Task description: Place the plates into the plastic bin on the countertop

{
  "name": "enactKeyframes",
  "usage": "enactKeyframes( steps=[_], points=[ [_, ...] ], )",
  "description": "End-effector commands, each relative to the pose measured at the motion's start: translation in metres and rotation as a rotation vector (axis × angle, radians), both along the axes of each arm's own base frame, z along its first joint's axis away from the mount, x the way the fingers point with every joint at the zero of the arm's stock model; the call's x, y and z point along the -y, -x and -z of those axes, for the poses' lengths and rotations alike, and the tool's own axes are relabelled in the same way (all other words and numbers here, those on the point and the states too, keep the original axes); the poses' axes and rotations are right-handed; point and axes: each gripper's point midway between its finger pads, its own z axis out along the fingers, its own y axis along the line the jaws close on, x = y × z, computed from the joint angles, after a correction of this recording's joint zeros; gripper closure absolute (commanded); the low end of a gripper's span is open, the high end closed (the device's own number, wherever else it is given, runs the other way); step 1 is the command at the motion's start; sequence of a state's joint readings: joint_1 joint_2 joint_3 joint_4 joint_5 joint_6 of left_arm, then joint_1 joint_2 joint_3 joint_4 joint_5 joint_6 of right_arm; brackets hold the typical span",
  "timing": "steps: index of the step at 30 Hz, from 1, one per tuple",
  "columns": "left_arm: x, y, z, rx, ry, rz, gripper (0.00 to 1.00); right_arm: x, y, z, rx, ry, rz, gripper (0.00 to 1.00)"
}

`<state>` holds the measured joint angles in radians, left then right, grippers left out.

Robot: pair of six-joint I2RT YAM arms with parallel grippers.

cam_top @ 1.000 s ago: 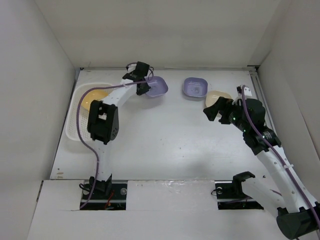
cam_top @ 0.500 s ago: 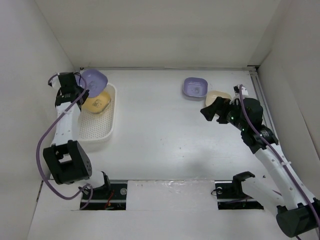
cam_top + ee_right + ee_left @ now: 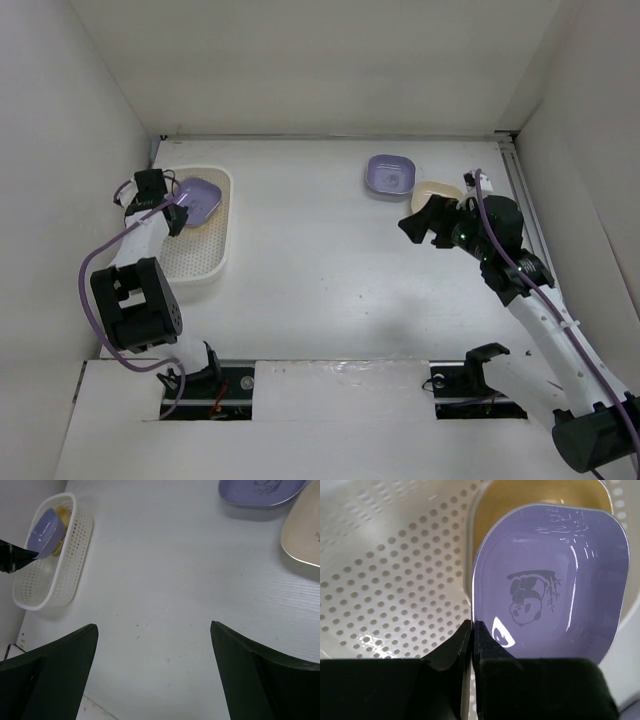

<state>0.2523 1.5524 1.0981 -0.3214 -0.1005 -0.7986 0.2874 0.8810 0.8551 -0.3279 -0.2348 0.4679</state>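
Observation:
My left gripper [image 3: 172, 207] is shut on the rim of a lavender plate [image 3: 199, 198] and holds it tilted inside the plastic bin [image 3: 222, 262] at the left of the countertop [image 3: 320, 270]. In the left wrist view the jaws [image 3: 472, 630] pinch the plate's edge; the lavender plate [image 3: 550, 590] with its panda print lies over an orange-yellow plate [image 3: 535, 500]. A second lavender plate [image 3: 390, 174] and a cream plate [image 3: 440, 190] rest at the back right. My right gripper [image 3: 424, 223] is open and empty just in front of the cream plate.
The right wrist view shows the bin [image 3: 76, 545], the far lavender plate [image 3: 260, 490] and the cream plate [image 3: 305, 530] around bare countertop. White walls bound the surface on the left, back and right. The other plates are in the bin.
My left arm carried the lavender plate from the back middle to the far left, then lowered it into the bin over the orange-yellow plate. The right gripper shifted slightly left.

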Motion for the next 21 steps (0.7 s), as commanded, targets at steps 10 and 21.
enactKeyframes(
  steps=[10, 21],
  points=[
    [-0.027, 0.0, -0.03, 0.096, -0.038, -0.138, 0.94, 0.002, -0.008, -0.011, 0.052, -0.006, 0.015, 0.0],
    [-0.011, -0.018, -0.065, 0.212, -0.022, -0.029, 0.14, 0.004, -0.008, -0.009, 0.048, 0.007, 0.021, 0.0]
  ],
)
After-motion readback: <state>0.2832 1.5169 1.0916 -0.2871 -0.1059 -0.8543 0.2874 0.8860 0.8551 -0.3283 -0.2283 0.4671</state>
